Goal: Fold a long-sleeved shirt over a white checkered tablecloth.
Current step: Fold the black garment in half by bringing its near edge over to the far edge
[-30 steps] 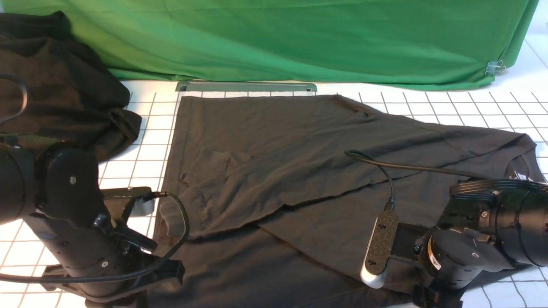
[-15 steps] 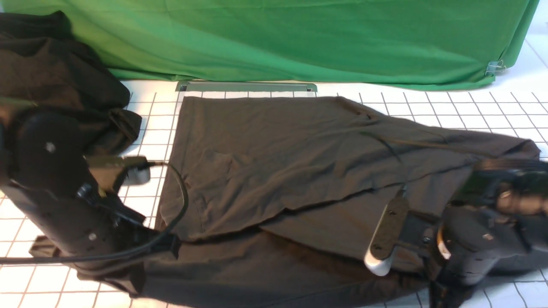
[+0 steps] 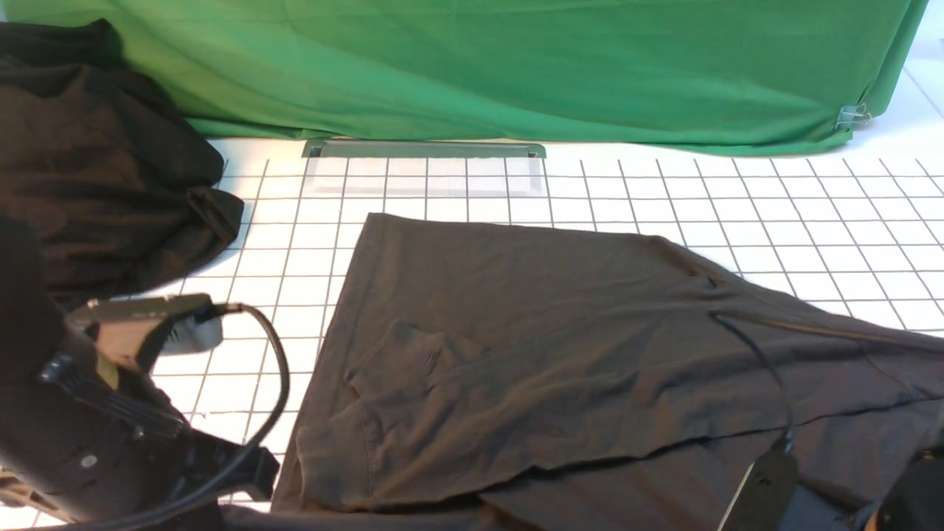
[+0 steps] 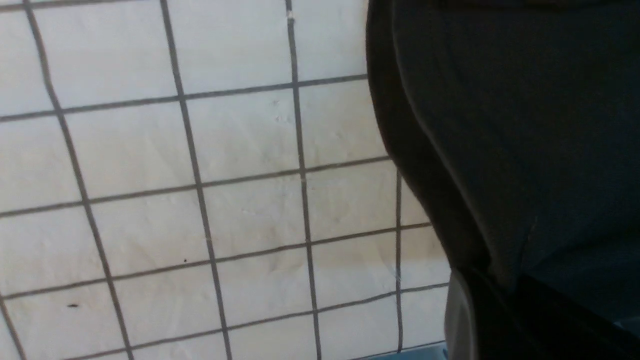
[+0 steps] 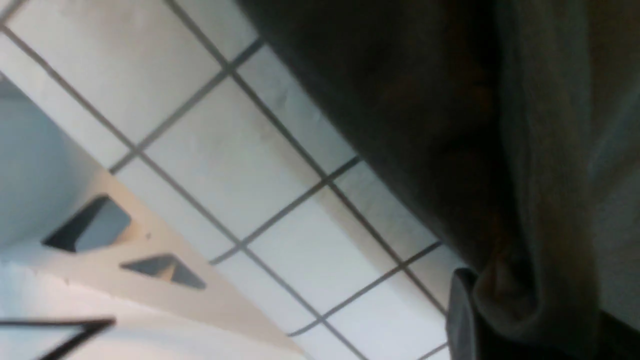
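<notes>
Pinching the near edge of the long-sleeved shirt [image 3: 560, 324] with left gripper [image 4: 492, 310] and right gripper [image 5: 480, 310] both clamped tight, likely to lift a fold; lying otherwise spread on the white checkered tablecloth [image 3: 457, 192].

- Black left arm [image 3: 81, 442], low at near left; left gripper [image 4: 487, 315] clamped on the dark charcoal-grey long-sleeved shirt [image 3: 553, 346].
- Black right arm [image 3: 911, 494], barely showing at near right; right gripper [image 5: 475, 310] pinching bunched shirt cloth.
</notes>
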